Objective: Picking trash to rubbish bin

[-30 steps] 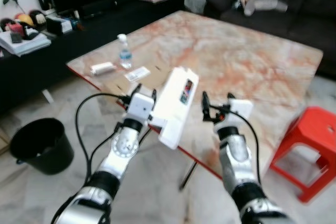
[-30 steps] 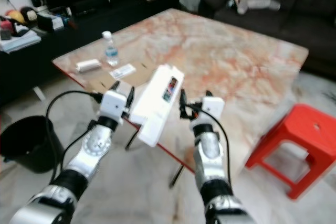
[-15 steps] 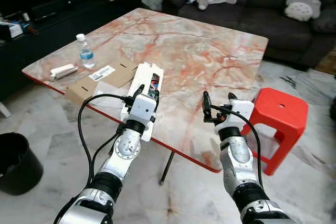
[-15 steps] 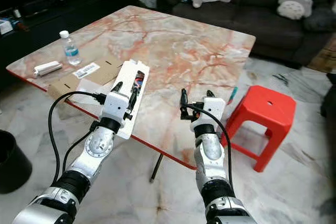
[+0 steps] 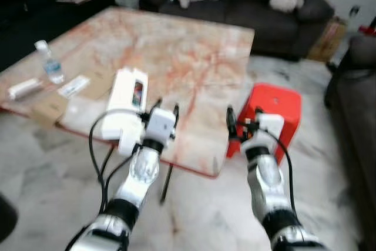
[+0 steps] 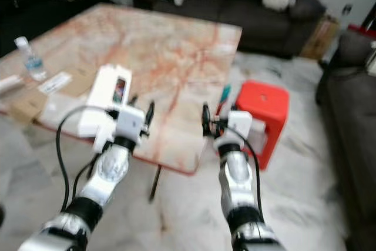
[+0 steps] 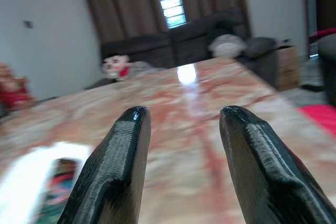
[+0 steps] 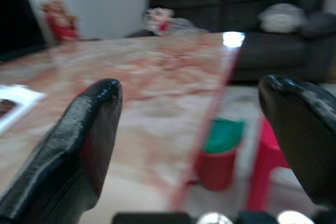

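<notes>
A dark sofa [image 5: 258, 4] stands beyond the far edge of the marble table [image 5: 176, 51]. A red stool [image 5: 273, 107] sits off the table's right corner. The white box [image 5: 120, 107] lies at the table's near edge, just left of the left gripper [image 5: 165, 110], apart from its fingers [image 7: 113, 166], which are parted and empty. The right gripper [image 5: 242, 114] hovers past the near right corner, spread wide, holding nothing. A water bottle [image 5: 48, 63] stands near the left edge.

No text readable. White box [image 5: 125, 101], left of centre on table [image 5: 194, 57]: coloured print too blurred. Bottle [image 5: 48, 63] label and paper slip [image 5: 73, 86], far left: illegible.
</notes>
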Robot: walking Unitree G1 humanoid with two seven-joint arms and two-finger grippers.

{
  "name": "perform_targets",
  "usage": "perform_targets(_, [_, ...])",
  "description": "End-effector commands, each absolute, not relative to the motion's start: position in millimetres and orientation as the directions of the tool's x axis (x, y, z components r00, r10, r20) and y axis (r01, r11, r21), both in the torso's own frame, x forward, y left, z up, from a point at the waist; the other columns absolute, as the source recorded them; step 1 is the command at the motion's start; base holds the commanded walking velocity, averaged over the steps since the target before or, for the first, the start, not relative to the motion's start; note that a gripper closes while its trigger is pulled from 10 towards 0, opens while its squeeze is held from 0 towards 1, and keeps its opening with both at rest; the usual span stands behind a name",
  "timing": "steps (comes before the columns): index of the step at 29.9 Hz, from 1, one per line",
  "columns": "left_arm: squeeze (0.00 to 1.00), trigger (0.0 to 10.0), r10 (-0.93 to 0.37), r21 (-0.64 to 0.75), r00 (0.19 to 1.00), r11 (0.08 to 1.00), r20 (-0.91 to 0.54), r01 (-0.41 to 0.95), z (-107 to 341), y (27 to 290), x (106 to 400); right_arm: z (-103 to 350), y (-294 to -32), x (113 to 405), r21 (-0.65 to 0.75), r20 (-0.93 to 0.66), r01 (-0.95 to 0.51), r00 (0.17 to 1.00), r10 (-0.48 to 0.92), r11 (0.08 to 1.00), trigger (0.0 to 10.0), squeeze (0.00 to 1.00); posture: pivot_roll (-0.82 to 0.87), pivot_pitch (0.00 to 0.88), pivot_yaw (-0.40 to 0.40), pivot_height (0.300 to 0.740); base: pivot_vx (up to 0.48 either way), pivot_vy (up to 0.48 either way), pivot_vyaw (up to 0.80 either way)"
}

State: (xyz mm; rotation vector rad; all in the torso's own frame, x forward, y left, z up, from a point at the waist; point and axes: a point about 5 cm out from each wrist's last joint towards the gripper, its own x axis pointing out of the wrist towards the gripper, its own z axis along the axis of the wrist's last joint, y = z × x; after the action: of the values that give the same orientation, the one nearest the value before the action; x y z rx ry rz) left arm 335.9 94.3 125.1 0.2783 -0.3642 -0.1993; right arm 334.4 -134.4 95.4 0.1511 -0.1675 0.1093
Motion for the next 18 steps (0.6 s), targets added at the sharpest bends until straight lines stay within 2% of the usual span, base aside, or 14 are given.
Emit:
perform_targets(1, [0.0,10.0,-0.237,0.294,0.912,0.946,0.334,0.138,128.0,93.6,336.3,98.8,-135.4,335.2,0.141,0.187,-0.119,0.978,0.091,0.983,10.0,0.0,0.06,0.076,-0.069,0.74,0.0,0.0,-0.68])
perform_targets(13, [0.0,10.0,-0.217,0.267,0.92,0.955,0.328,0.13,125.6,93.9,334.8,98.2,-136.5,333.7,0.143,0.188,-0.124,0.977,0.096,0.982,10.0,0.0,0.05,0.083,-0.08,0.74,0.0,0.0,0.0])
perform_targets(18, [0.0,10.0,-0.213,0.262,0.922,0.956,0.324,0.129,124.9,94.1,334.8,98.0,-135.9,333.7,0.141,0.184,-0.132,0.977,0.105,0.981,10.0,0.0,0.05,0.082,-0.084,0.74,0.0,0.0,-0.74])
